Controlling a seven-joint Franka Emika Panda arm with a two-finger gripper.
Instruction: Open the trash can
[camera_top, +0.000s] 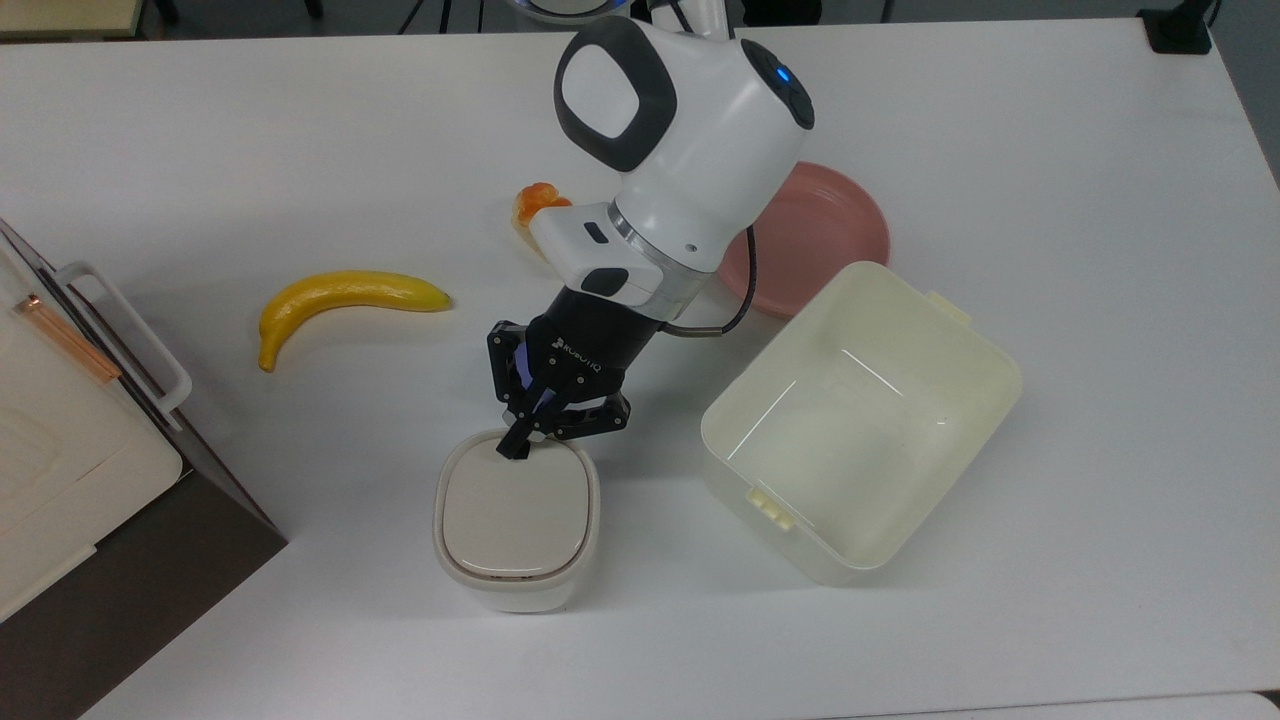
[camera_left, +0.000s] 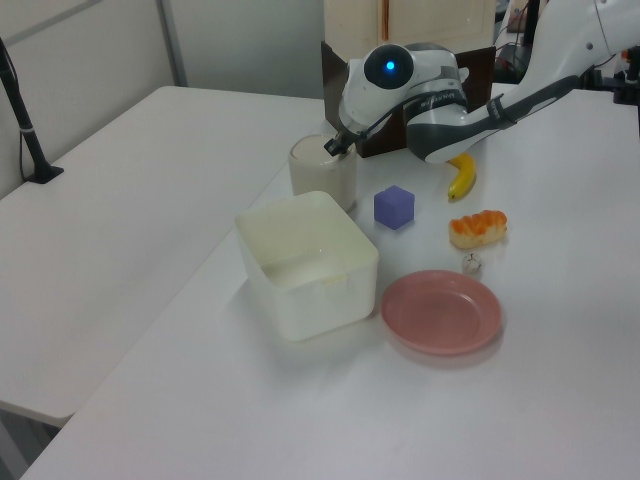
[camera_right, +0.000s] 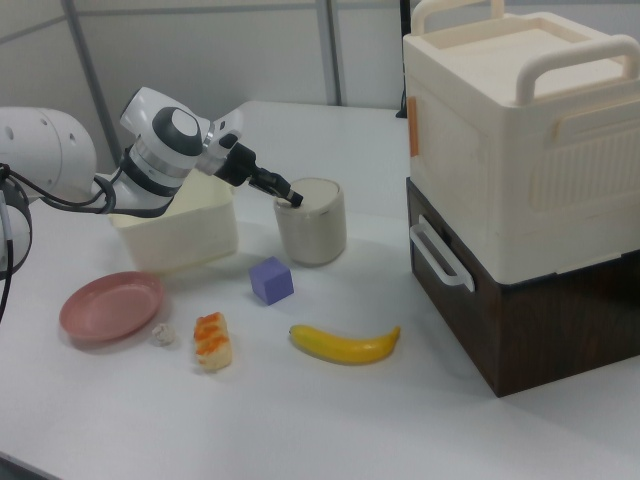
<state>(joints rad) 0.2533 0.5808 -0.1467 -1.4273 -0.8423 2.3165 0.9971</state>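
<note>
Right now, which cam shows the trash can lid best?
The top view: the trash can lid faces the camera whole, with the hand at its far edge. The right view shows the can's side and a sliver of lid; the left view has it at a slant, clear of the tub.

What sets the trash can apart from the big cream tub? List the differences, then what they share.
1. The trash can carries a flat beige lid, lying closed; the cream tub is lidless and empty.
2. The trash can is clearly smaller than the tub.
3. The tool sits at the trash can's lid edge; nothing touches the tub.
Both are cream plastic with rounded corners, upright on the table.
</note>
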